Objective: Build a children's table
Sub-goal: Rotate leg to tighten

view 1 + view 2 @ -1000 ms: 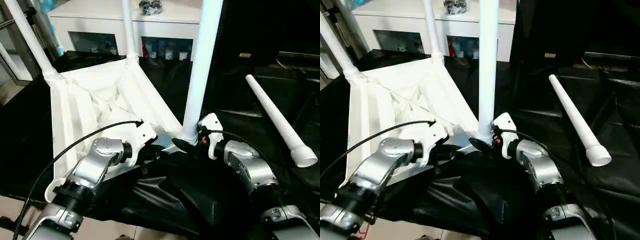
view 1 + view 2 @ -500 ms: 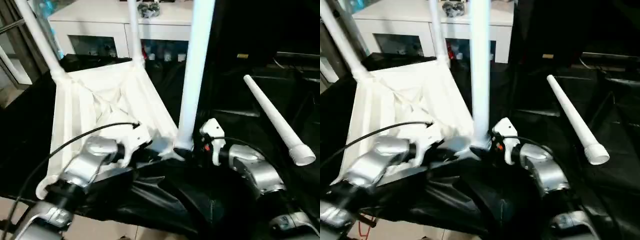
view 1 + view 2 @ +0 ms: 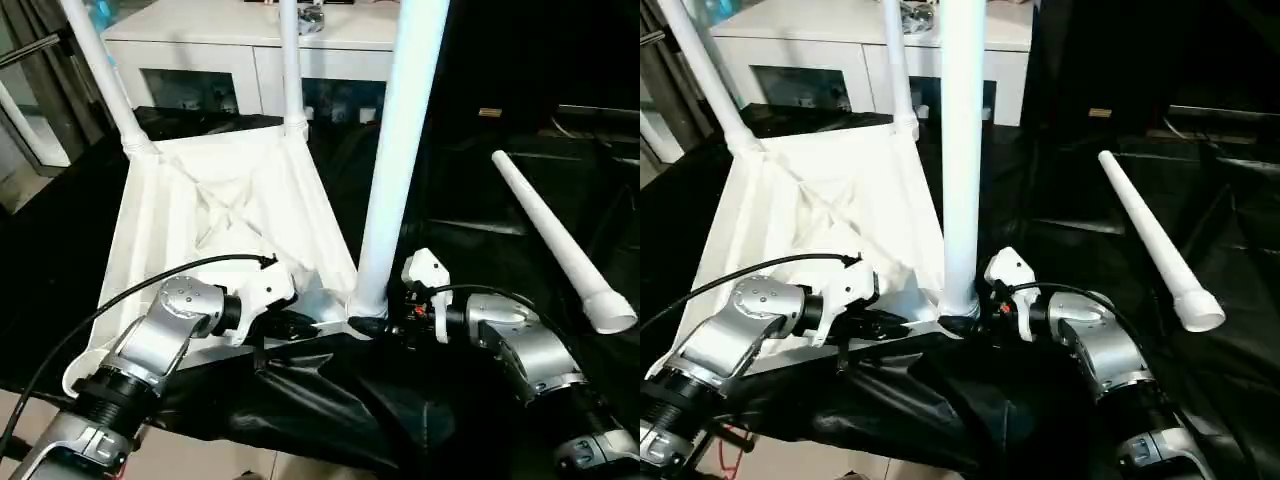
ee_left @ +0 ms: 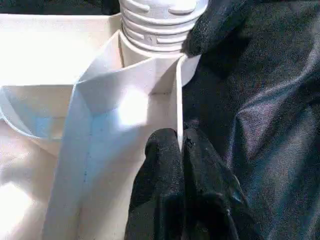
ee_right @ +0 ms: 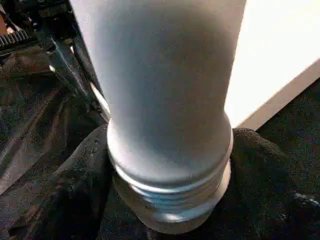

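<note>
The upturned tabletop (image 3: 215, 215) lies on a black-draped work surface (image 3: 480, 230), three legs upright in its corner sockets. At the near right corner, the right gripper (image 3: 965, 322) clasps the third leg (image 3: 395, 160) at its ribbed base; the left gripper (image 4: 181, 145) pinches the tabletop's rim beside it. The fourth leg (image 3: 552, 238) lies slantwise nearer the right arm. The left wrist view shows that pinch.
</note>
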